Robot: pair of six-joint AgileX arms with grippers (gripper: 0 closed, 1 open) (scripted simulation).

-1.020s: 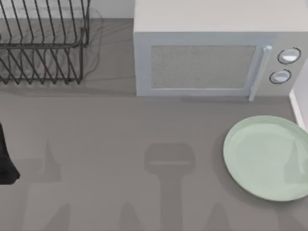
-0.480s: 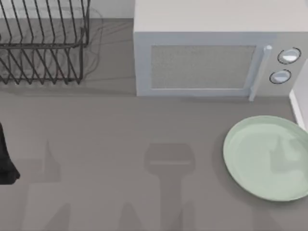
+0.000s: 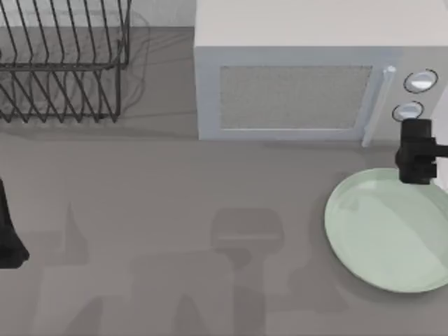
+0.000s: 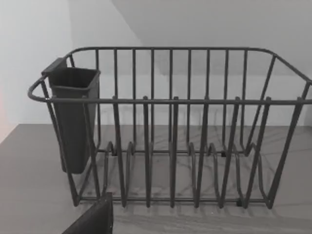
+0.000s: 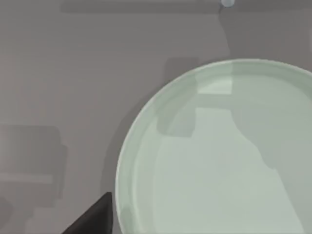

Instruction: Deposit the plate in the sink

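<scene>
The plate (image 3: 388, 231) lies flat at the table's (image 3: 175, 189) right edge, open grey counter spreading toward nine o'clock. The right gripper (image 3: 417, 152) hangs over its twelve-o'clock rim, below the microwave (image 3: 308, 77); finger spread I cannot tell. The left gripper (image 3: 8, 234) sits parked far left.

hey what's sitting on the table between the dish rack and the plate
Nothing stands there. In the top view the grey table between the dish rack and the plate is bare, carrying only shadows; the microwave stands further back.

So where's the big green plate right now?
In the top view the plate lies flat on the table's right side, just in front of the microwave, with the right gripper above its far rim.
</scene>
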